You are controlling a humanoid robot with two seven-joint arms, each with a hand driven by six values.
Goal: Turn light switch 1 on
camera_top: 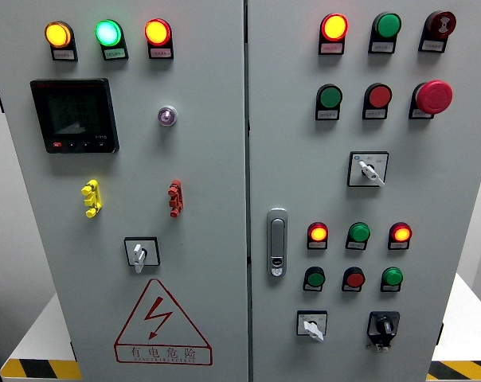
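**Two-door grey control cabinet, head view, no robot hand in frame**

Left door (209,199), top row: amber lamp (57,34), lit; green lamp (108,33), lit; a second amber-red lamp (157,32), lit. Below them: black digital meter (74,115), screen dark, and just to its right a small round indicator (167,115) with a faint violet glow. Mid-door: yellow terminal piece (91,198) and red terminal piece (174,199), well apart. Beneath: white-handled rotary switch (140,253), handle pointing down. Bottom: red-outlined triangular lightning hazard label (162,325).

Centre seam: chrome door latch (277,243) on the right door's left edge.

Right door (455,183), top row: lit red-amber lamp (334,28), unlit green button (388,26), dark red button (441,24). Second row: green button (330,98), red button (378,96), red mushroom emergency stop (434,97). Below: rotary selector (369,169), white handle angled to lower right. Lamp row: red lit (318,233), green unlit (358,233), red lit (400,233). Button row: green (314,278), red (353,278), green (392,277). Bottom: white-handled selector (311,325) and black-knobbed selector (383,326).

Which control is light switch 1 cannot be told; label print is too small to read. Neither hand shows, so finger state cannot be told.
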